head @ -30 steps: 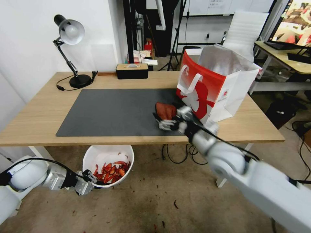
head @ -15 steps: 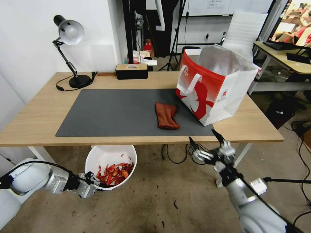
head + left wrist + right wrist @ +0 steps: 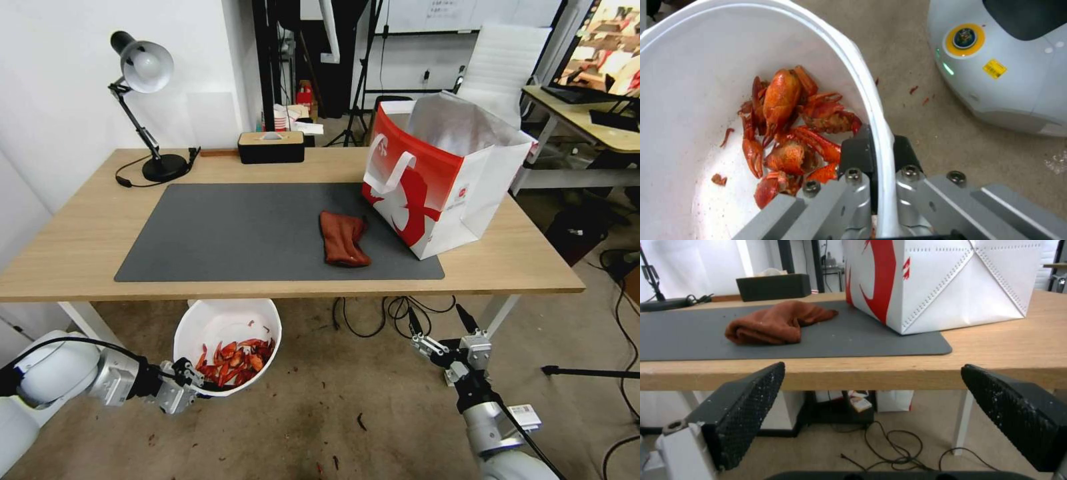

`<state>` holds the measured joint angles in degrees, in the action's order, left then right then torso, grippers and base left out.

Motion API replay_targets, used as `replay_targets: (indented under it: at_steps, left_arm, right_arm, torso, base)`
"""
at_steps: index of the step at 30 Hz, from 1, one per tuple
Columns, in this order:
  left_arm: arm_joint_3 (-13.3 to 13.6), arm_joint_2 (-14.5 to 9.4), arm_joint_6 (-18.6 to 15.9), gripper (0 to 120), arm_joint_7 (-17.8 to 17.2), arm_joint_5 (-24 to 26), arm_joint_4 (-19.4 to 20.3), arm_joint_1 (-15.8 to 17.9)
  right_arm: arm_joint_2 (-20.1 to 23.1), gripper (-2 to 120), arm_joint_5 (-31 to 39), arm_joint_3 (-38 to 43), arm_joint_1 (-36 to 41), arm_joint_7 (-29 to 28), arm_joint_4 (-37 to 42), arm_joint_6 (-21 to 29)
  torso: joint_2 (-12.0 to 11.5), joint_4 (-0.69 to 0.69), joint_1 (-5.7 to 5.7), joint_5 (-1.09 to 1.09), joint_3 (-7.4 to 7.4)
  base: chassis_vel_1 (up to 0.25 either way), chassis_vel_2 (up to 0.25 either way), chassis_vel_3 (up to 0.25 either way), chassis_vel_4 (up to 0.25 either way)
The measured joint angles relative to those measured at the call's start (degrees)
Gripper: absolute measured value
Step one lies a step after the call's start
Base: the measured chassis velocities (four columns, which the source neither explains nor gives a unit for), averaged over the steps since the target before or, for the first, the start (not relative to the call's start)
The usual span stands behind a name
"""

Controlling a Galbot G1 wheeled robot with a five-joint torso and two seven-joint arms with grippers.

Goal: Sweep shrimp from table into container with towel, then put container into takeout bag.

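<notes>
1. Fingers (image 3: 857, 156) of left gripper (image 3: 189, 381) pinch the near rim of the container (image 3: 200, 320), one inside, one outside; container sits below the table (image 3: 67, 247) front edge, left of centre.
2. Shrimp (image 3: 233, 357) piled in container bottom; left wrist view shows claws and shell bits clearly (image 3: 791, 133), plus stray red flecks on the floor beside a white robot base (image 3: 996, 66) with a round yellow badge and a yellow sticker, text unreadable.
3. Towel (image 3: 342, 238) lies rumpled on the grey mat (image 3: 220, 233), just beside the takeout bag (image 3: 440, 193).
4. Takeout bag upright on the table's right part, foil lining open; small red logo on white side, not legible.
5. Right gripper (image 3: 441, 328) hangs below the table's front edge, fingers (image 3: 746, 406) spread wide, holding nothing; right wrist view looks over the table edge at towel (image 3: 773, 323) and bag (image 3: 942, 283).
</notes>
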<state>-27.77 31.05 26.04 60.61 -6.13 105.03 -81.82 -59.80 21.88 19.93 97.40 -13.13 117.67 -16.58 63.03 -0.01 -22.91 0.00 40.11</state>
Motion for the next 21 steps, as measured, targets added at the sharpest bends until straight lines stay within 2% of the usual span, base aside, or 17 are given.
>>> replay_targets:
  at_steps: [2, 3, 6, 7, 10, 11, 15, 16, 19, 20, 21]
  left_arm:
    - [-1.73, 0.22, 0.47, 0, 0.1, -0.37, 0.44, -2.17]
    - [-1.73, 0.22, 0.47, 0, 0.1, -0.37, 0.44, -2.17]
    - [-5.24, 1.09, 1.41, 0, 0.19, -1.08, 1.47, -7.36]
    - [-5.24, 1.09, 1.41, 0, 0.19, -1.08, 1.47, -7.36]
    - [-10.15, 2.09, 2.61, 0, 0.32, -1.68, 2.9, -13.16]
    - [-10.15, 2.09, 2.61, 0, 0.32, -1.68, 2.9, -13.16]
    - [-18.86, 3.7, 4.09, 0, 0.56, -1.6, 6.12, -21.29]
    - [-18.86, 3.7, 4.09, 0, 0.56, -1.6, 6.12, -21.29]
    - [-24.54, 3.76, 4.58, 0, 0.81, -1.37, 9.11, -26.44]
    - [-24.54, 3.76, 4.58, 0, 0.81, -1.37, 9.11, -26.44]
    - [-26.48, 3.58, 4.58, 0, 1.15, -0.69, 10.13, -27.92]
  right_arm:
    - [0.28, 100, 0.03, -0.13, -0.27, 0.0, -0.11, 0.18]
    - [0.28, 100, 0.03, -0.13, -0.27, 0.0, -0.11, 0.18]
    - [0.75, 100, 0.02, -0.8, -0.91, 0.04, -0.41, 0.45]
    - [0.75, 100, 0.02, -0.8, -0.91, 0.04, -0.41, 0.45]
    - [0.98, 100, -0.12, -1.87, -1.5, 0.15, -0.78, 0.64]
    - [0.98, 100, -0.12, -1.87, -1.5, 0.15, -0.78, 0.64]
    - [1.21, 100, -0.19, -2.82, -1.92, 0.36, -1.35, 0.67]
    - [1.21, 100, -0.19, -2.82, -1.92, 0.36, -1.35, 0.67]
    - [1.33, 100, -0.15, -3.24, -2.05, 0.41, -1.47, 0.67]
    - [1.33, 100, -0.15, -3.24, -2.05, 0.41, -1.47, 0.67]
    - [1.33, 100, 0.07, -3.41, -2.02, 0.4, -1.47, 0.69]
  torso:
    - [0.0, 0.01, 0.0, 0.0, 0.0]
    - [0.0, 0.01, 0.0, 0.0, 0.0]
    - [0.0, 0.01, 0.0, -0.01, 0.0]
    - [0.0, 0.01, 0.0, -0.01, 0.0]
    - [0.0, 0.02, 0.0, 0.0, 0.0]
    - [0.0, 0.02, 0.0, 0.0, 0.0]
    - [0.0, 0.02, -0.01, 0.0, 0.0]
    - [0.0, 0.02, -0.01, 0.0, 0.0]
    - [0.0, 0.02, -0.01, -0.01, 0.0]
    - [0.0, 0.02, -0.01, -0.01, 0.0]
    - [0.0, 0.02, -0.01, 0.0, 0.0]
  base:
    - [0.0, 0.0, 0.0, 0.0]
    - [0.0, 0.0, 0.0, 0.0]
    - [0.0, 0.0, 0.0, 0.0]
    - [0.0, 0.0, 0.0, 0.0]
    - [0.0, 0.0, 0.0, 0.0]
    - [0.0, 0.0, 0.0, 0.0]
    - [0.0, 0.0, 0.0, 0.0]
    - [0.0, 0.0, 0.0, 0.0]
    - [0.0, 0.0, 0.0, 0.0]
    - [0.0, 0.0, 0.0, 0.0]
    - [0.0, 0.0, 0.0, 0.0]
